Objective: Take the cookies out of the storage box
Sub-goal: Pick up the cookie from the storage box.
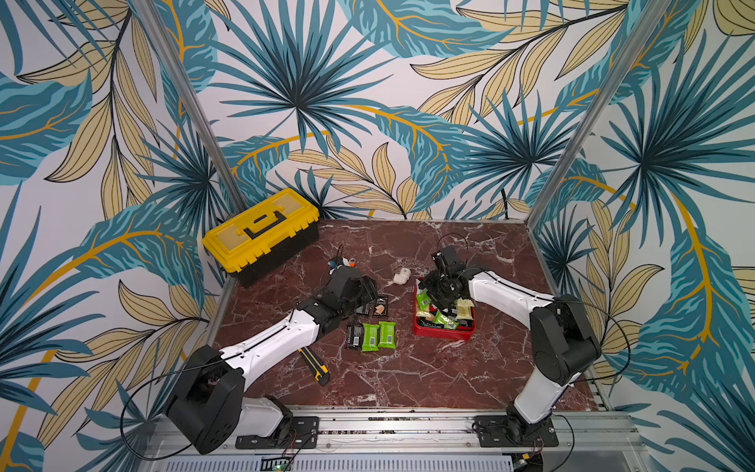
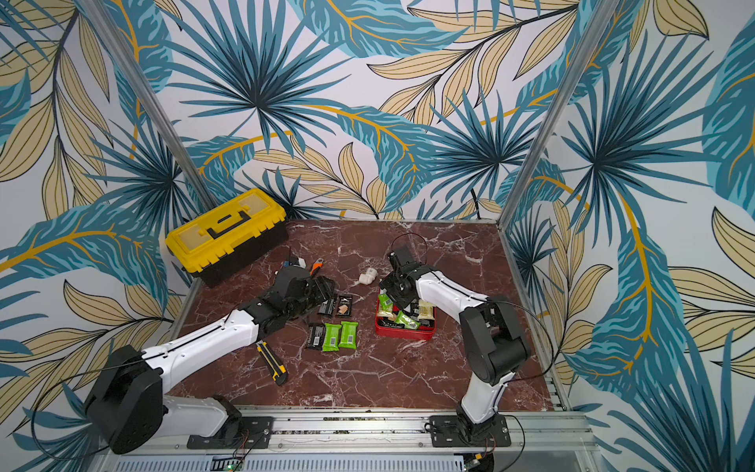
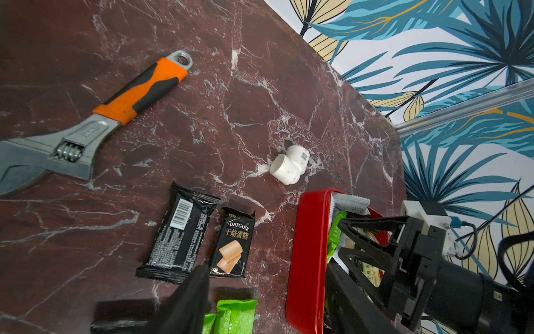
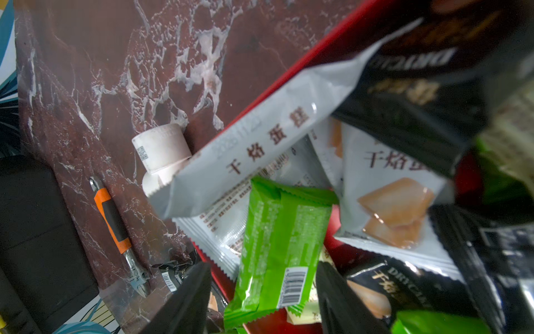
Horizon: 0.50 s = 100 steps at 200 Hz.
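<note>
The marble worktop carries a yellow toolbox well behind the left end effector. The red storage box sits directly under the right end effector and holds many cookies. That end effector is released, its fingers straddling a green packet. The left end effector is also released and empty, with five packets on the worktop beneath and just beside it.

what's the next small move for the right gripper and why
Probably lower the right gripper slightly and close on the green packet: its open jaws straddle that packet, which lies on top in the red storage box.
</note>
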Each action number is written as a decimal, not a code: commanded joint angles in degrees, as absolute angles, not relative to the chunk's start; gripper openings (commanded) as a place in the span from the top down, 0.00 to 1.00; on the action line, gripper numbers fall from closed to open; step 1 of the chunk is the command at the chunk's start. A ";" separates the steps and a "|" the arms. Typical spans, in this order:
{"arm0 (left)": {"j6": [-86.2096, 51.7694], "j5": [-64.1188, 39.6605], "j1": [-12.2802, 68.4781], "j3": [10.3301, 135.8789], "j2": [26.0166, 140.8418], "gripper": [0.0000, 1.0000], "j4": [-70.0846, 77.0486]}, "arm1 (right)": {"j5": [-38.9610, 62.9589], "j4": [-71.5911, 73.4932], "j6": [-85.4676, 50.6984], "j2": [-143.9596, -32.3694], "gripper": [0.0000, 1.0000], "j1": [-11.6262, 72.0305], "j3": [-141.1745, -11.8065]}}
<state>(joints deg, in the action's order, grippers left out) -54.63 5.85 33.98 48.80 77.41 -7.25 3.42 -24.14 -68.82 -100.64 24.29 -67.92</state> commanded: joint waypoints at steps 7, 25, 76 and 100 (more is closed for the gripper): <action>-53.35 7.04 33.91 51.50 75.54 0.32 -8.94 | 2.72 -22.46 -70.96 -102.63 0.38 23.99 -66.36; -53.34 6.87 33.93 51.45 75.37 0.32 -9.06 | 3.18 -22.00 -71.75 -103.33 0.38 23.99 -66.19; -52.40 7.20 33.88 51.50 74.49 0.32 -9.40 | 2.72 -20.10 -72.69 -103.97 0.39 23.99 -64.89; -52.14 7.58 33.84 51.24 73.75 0.32 -9.54 | 3.03 -19.25 -73.20 -103.91 0.42 23.91 -64.05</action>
